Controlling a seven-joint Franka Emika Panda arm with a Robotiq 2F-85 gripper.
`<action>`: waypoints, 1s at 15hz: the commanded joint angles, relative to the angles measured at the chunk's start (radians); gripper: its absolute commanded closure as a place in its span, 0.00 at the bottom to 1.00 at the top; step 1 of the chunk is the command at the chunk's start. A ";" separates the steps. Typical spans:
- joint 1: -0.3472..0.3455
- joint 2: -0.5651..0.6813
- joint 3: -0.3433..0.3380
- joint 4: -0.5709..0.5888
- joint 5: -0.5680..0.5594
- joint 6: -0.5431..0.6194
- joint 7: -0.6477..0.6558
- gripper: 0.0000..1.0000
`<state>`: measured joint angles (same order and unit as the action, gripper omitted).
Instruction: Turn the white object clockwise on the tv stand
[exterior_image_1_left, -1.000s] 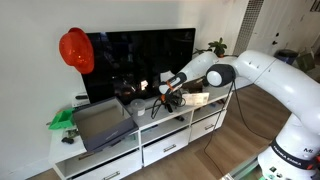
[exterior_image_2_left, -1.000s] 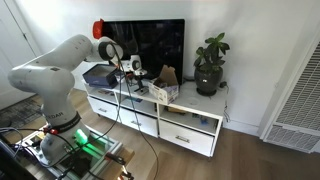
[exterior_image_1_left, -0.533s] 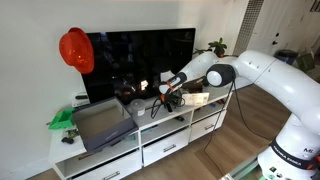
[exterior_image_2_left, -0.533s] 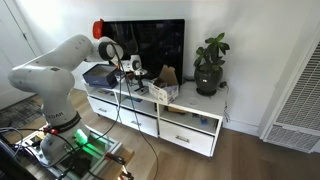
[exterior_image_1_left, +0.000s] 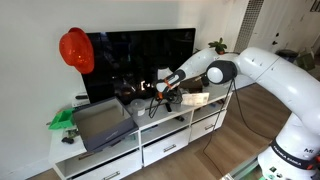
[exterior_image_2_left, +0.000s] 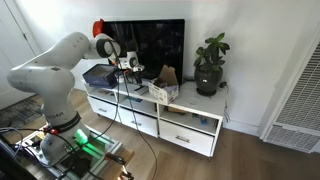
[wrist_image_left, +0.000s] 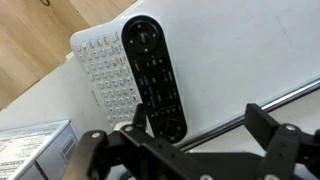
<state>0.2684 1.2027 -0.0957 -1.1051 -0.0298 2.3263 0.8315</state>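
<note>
In the wrist view a white keypad-like object (wrist_image_left: 98, 72) lies flat on the white top of the tv stand (wrist_image_left: 240, 50). A black remote (wrist_image_left: 155, 70) lies on its right side. My gripper (wrist_image_left: 200, 135) is open and empty, hovering just above the stand. One finger is over the near end of the black remote, the other to its right. In both exterior views the gripper (exterior_image_1_left: 160, 90) (exterior_image_2_left: 130, 66) hangs over the tv stand (exterior_image_1_left: 170, 142) (exterior_image_2_left: 190, 135) in front of the TV. The white object cannot be made out there.
A black TV (exterior_image_1_left: 140, 55) (exterior_image_2_left: 160, 42) stands behind, with a red helmet (exterior_image_1_left: 75, 50) at its corner. A cardboard box (exterior_image_2_left: 163, 86), a potted plant (exterior_image_2_left: 210, 65), a grey case (exterior_image_1_left: 100, 125) and a green item (exterior_image_1_left: 62, 120) share the stand. A thin metal rod (wrist_image_left: 250, 108) crosses under the gripper.
The gripper has shifted slightly up and toward the TV. Nothing else has moved.
</note>
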 joint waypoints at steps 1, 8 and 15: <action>0.015 -0.123 0.004 -0.147 -0.046 -0.050 -0.118 0.00; 0.016 -0.267 0.029 -0.400 -0.103 0.041 -0.447 0.00; -0.044 -0.319 0.060 -0.541 -0.189 0.152 -0.791 0.00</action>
<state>0.2657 0.9423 -0.0671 -1.5561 -0.1751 2.4311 0.1716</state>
